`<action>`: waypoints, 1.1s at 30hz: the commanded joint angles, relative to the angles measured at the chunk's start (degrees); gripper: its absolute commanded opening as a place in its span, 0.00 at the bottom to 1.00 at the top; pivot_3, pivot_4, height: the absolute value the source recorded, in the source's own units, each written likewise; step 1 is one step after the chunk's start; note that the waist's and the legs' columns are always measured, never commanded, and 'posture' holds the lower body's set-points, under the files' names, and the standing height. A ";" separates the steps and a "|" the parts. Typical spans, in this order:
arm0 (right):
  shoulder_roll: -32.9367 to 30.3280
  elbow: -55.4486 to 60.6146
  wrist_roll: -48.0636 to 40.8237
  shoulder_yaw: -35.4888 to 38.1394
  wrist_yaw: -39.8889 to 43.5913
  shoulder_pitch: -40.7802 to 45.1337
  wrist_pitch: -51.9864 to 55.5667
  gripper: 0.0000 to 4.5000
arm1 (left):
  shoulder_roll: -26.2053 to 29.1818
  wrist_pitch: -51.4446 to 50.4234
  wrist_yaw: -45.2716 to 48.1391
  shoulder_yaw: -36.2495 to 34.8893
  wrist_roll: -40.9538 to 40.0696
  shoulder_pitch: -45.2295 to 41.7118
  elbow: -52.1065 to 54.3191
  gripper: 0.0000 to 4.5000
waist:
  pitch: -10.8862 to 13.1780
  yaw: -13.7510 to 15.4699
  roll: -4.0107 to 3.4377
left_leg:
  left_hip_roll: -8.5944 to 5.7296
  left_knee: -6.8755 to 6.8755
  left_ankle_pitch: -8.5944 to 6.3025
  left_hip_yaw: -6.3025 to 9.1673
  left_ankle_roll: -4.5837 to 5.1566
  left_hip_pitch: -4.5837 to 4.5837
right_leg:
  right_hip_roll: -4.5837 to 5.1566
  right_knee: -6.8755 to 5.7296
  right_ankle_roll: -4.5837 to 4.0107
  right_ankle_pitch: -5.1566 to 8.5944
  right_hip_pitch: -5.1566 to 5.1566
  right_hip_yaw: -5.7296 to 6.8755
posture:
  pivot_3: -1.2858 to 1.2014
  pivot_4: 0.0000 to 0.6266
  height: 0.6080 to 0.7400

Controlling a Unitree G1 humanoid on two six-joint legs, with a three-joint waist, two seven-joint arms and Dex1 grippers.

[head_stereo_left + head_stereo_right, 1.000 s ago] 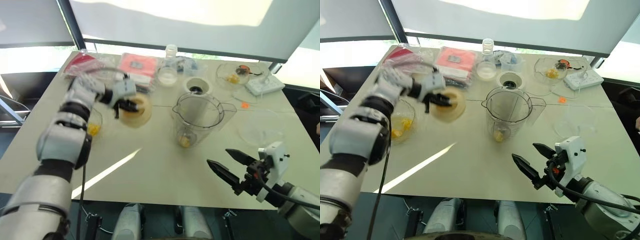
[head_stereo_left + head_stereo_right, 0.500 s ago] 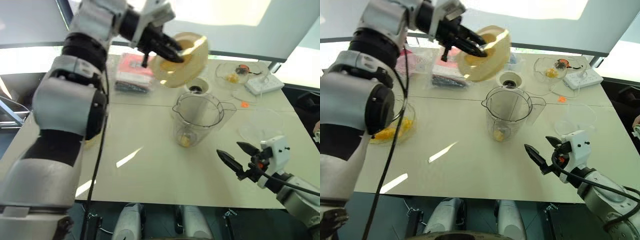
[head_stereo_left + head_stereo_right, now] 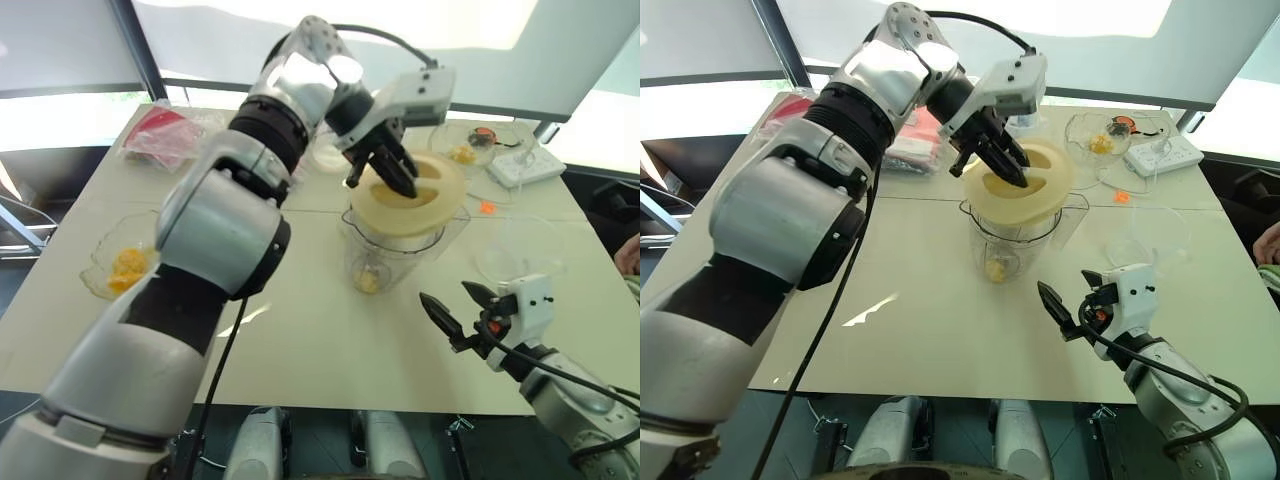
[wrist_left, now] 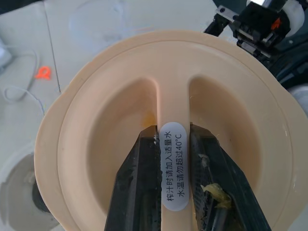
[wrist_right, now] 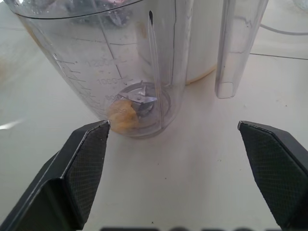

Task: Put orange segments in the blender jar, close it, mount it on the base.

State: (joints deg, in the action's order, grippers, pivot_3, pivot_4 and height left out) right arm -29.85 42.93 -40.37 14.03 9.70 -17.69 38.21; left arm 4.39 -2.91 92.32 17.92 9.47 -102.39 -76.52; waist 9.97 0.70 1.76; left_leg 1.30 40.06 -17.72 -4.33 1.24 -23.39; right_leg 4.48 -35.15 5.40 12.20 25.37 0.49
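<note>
My left gripper point(image 3: 393, 181) is shut on the raised middle ridge of a flat cream round lid point(image 3: 432, 205). It holds the lid slightly tilted over the mouth of the blender jar point(image 3: 388, 258); whether the lid is seated I cannot tell. One orange segment point(image 5: 121, 119) lies by the metal blade point(image 5: 140, 96) at the jar's bottom. More orange segments point(image 3: 127, 267) fill a glass bowl at the left. The base point(image 4: 20, 184) shows just behind the jar. My right gripper point(image 3: 447, 296) stands open and empty at table height, pointing at the jar from the front right.
A clear plastic lid lies right of the jar. A bowl of mixed scraps point(image 3: 463, 151) and a white power strip point(image 3: 526, 166) lie at the back right. A red packet point(image 3: 165, 135) is at the back left. A person's hand point(image 3: 629, 255) is at the right edge.
My left arm swung the lid from the left of the table, up over the back, then down onto the jar's mouth. The right gripper stayed open near the front edge.
</note>
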 commanded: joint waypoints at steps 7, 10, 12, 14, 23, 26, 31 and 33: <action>4.12 3.35 4.01 -1.08 -1.04 -0.55 -2.37 1.00 | -1.83 2.04 -3.83 1.58 5.75 0.81 -0.36 0.05 | -0.01 0.07 -0.02 | 0.00 0.00 0.00 0.01 0.00 -0.01 | 0.01 0.01 0.00 0.00 -0.01 0.00 | 0.52 0.24 1.00; 5.09 3.16 4.94 -1.77 -1.28 0.11 -2.55 1.00 | -2.95 1.96 -5.21 1.53 6.65 1.26 -0.56 0.05 | -0.03 0.11 -0.05 | -0.01 0.01 0.00 0.00 0.00 0.01 | 0.02 0.00 0.00 0.00 -0.03 0.00 | 0.52 0.24 1.00; 5.69 3.15 5.48 -2.31 -1.41 0.40 -2.59 1.00 | -3.53 2.16 -5.96 1.53 7.21 1.51 -0.63 0.05 | -0.06 0.14 -0.09 | -0.01 0.03 0.00 0.02 0.00 0.04 | 0.02 0.00 0.00 0.00 -0.09 0.00 | 0.52 0.24 1.00; 6.24 3.01 6.15 -2.83 -1.41 0.50 -2.69 1.00 | -4.10 2.09 -6.53 1.31 7.51 1.24 -0.72 0.05 | -0.09 0.14 -0.12 | -0.01 0.04 0.00 0.03 0.00 0.07 | 0.03 0.00 -0.01 0.00 -0.13 0.00 | 0.52 0.24 1.00; 8.66 3.28 8.54 -4.41 -1.78 0.25 -3.24 1.00 | -5.48 2.15 -10.36 1.38 9.20 0.82 -1.21 0.05 | -0.15 0.24 -0.18 | -0.13 0.09 0.00 0.09 0.00 0.10 | 0.14 0.03 -0.01 0.00 -0.28 0.00 | 0.52 0.24 1.00; 9.39 3.37 9.39 -4.99 -1.96 0.17 -3.34 1.00 | -5.88 2.25 -11.04 1.12 9.53 1.13 -1.35 0.05 | -0.15 0.07 -0.17 | -0.21 0.12 0.00 0.15 0.01 0.10 | 0.18 0.05 -0.01 0.00 -0.31 -0.02 | 0.52 0.24 1.00; 10.23 3.17 10.61 -5.81 -2.01 0.07 -3.57 1.00 | -6.23 2.02 -10.75 0.70 9.91 0.93 -1.49 0.05 | -0.17 0.10 -0.21 | -0.23 0.10 0.00 0.17 0.01 0.09 | 0.15 0.03 0.01 0.00 -0.27 -0.01 | 0.52 0.24 1.00; 10.56 3.04 10.97 -6.01 -2.00 0.28 -3.57 1.00 | -6.30 1.96 -10.22 1.00 10.29 1.14 -1.53 0.05 | -0.17 0.11 -0.21 | -0.23 0.10 0.00 0.20 0.01 0.09 | 0.15 0.00 0.00 0.00 -0.27 0.00 | 0.52 0.24 1.00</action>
State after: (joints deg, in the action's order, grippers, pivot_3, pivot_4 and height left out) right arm -19.59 43.89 -29.85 7.89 7.66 -17.64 35.99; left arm -1.35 -0.94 82.35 18.41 18.35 -101.08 -77.85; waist 9.81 0.81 1.55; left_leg 1.07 40.17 -17.72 -4.13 1.25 -23.30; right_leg 4.63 -35.14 5.40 12.21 25.10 0.49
